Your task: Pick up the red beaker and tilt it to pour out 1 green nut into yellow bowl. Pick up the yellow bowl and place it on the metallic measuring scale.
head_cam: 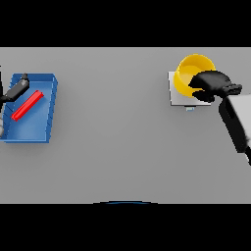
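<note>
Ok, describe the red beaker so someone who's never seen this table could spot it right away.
Look to the left end of the grey table, where a blue tray sits. The red beaker lies slantwise inside it, just below the robot's left hand. It is the only red thing in view, long and narrow, unlike the round yellow bowl far off on the right.

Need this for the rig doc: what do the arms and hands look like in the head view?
Right hand: dark, almost black, bulky, with thick fingers, on a dark wrist. Its forearm is boxy, white-grey on top with a black edge. Left hand: dark grey to black, slim, mostly cut off at the frame edge. No cables or markings visible.
</note>
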Robot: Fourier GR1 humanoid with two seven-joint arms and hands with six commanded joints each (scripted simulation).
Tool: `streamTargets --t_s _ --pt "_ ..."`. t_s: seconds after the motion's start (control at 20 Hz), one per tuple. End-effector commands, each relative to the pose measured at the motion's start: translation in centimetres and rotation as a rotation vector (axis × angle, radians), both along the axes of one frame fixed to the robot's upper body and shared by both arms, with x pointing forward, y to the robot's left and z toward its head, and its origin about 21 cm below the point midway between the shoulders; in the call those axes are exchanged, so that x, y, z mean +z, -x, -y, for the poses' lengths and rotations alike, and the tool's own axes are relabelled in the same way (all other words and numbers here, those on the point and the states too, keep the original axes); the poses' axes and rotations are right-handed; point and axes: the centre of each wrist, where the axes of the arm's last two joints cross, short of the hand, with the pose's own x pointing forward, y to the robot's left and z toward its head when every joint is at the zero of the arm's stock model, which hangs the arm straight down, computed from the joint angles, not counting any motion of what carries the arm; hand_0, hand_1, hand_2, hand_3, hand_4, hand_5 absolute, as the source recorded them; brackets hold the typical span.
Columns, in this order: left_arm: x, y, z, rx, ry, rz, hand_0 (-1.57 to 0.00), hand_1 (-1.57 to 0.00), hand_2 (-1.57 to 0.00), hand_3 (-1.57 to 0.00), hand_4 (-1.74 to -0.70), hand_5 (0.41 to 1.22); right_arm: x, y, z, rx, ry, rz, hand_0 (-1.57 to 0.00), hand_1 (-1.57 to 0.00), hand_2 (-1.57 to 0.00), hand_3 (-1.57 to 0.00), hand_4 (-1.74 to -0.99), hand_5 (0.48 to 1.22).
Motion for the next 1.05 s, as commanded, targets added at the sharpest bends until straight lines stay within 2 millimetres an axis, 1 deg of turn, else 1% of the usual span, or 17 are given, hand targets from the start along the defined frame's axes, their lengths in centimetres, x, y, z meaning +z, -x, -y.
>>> streamTargets --t_s 0.0,0.05,0.1,0.15,0.2,0.25,0.35,0.4,0.5,0.55,0.6,0.65,0.7,0.8,0.9,0.95,1.0 --pt "0.5 -0.2 0.1 -0.004 0.000 0.003 0.00 0.00 0.00 0.00 -0.72 0.671 0.4 0.0 0.0 0.004 -0.005 0.005 -1.49 -1.48 -1.45 -1.10 -1.737 1.221" --pt "0.2 -0.2 0.0 -0.003 0.003 0.000 0.00 0.00 0.00 0.00 -0.72 0.671 0.3 0.1 0.0 0.003 -0.004 -0.001 -1.44 -1.34 -1.29 -0.99 -1.688 1.221" --pt "0.1 -0.2 0.0 -0.002 0.008 -0.005 0.00 0.00 0.00 0.00 -0.72 0.668 0.4 0.0 -0.5 0.001 0.002 -0.002 -1.23 -1.10 -1.09 -0.89 -1.657 1.149" --pt "0.3 -0.4 0.1 -0.004 0.010 -0.002 0.00 0.00 0.00 0.00 -0.72 0.668 0.6 0.0 -0.5 0.014 0.018 -0.001 -0.99 -0.88 -0.92 -0.80 -1.629 1.080" --pt "0.2 -0.3 0.2 -0.010 0.014 0.002 0.00 0.00 0.00 0.00 -0.72 0.667 0.3 -0.1 -0.5 0.003 0.042 -0.009 -0.79 -0.71 -0.78 -0.72 -1.609 1.029" --pt "0.0 -0.3 0.1 -0.009 0.011 0.001 0.00 0.00 0.00 0.00 -0.72 0.666 0.4 -0.1 -0.3 0.012 0.060 -0.010 -0.63 -0.56 -0.66 -0.66 -1.593 0.987" --pt "-0.1 -0.1 -0.1 -0.003 0.013 0.002 0.00 0.00 0.00 0.00 -0.72 0.663 0.6 -0.4 -0.4 0.033 0.069 -0.019 -0.41 -0.36 -0.46 -0.55 -1.567 0.929" --pt "-0.4 -0.1 0.0 0.001 0.015 0.002 0.00 0.00 0.00 0.00 -0.72 0.662 0.6 -0.4 -0.1 0.052 0.072 -0.017 -0.32 -0.29 -0.38 -0.51 -1.560 0.909" --pt "0.0 -0.4 0.2 -0.007 0.014 0.000 0.00 0.00 0.00 0.00 -0.72 0.664 0.4 -0.5 -0.3 0.066 0.069 -0.014 -0.21 -0.18 -0.24 -0.43 -1.552 0.876" --pt "-0.1 -0.6 0.3 0.000 0.015 -0.007 0.00 0.00 0.00 0.00 -0.72 0.664 0.6 -0.5 -0.3 0.064 0.047 -0.007 -0.17 -0.15 -0.19 -0.39 -1.546 0.856" --pt "-0.7 -0.4 0.1 -0.004 0.016 -0.012 0.00 0.00 0.00 0.00 -0.72 0.664 0.5 -0.5 -0.5 0.068 0.040 -0.007 -0.13 -0.12 -0.16 -0.36 -1.542 0.838" --pt "-0.4 -0.5 0.0 -0.005 0.016 -0.001 0.00 0.00 0.00 0.00 -0.73 0.664 0.2 -0.4 -0.2 0.069 0.042 -0.009 -0.11 -0.09 -0.12 -0.33 -1.537 0.822" --pt "-0.3 -0.3 0.0 -0.011 0.006 0.008 0.00 0.00 0.00 0.00 -0.73 0.665 0.2 -0.2 -0.2 0.073 0.037 -0.013 -0.08 -0.07 -0.10 -0.30 -1.530 0.809" --pt "0.0 -0.5 0.2 -0.011 0.008 0.004 0.00 0.00 0.00 0.00 -0.72 0.664 -0.2 -0.2 -0.4 0.054 0.045 -0.021 -0.05 -0.05 -0.06 -0.24 -1.518 0.786" --pt "-0.2 -0.4 0.0 -0.006 0.007 -0.001 0.00 0.00 0.00 0.00 -0.72 0.665 0.2 -0.4 -0.2 0.033 0.048 -0.026 -0.03 -0.03 -0.04 -0.19 -1.500 0.763" --pt "0.1 -0.5 0.1 -0.004 0.006 0.003 0.00 0.00 0.00 0.00 -0.72 0.665 0.5 -0.3 0.0 0.023 0.055 -0.034 -0.03 -0.02 -0.03 -0.17 -1.491 0.752" --pt "-0.1 -0.5 0.2 -0.007 0.010 0.002 0.00 0.00 0.00 0.00 -0.73 0.665 0.2 -0.2 0.3 0.009 0.054 -0.042 -0.02 -0.02 -0.03 -0.15 -1.478 0.738"
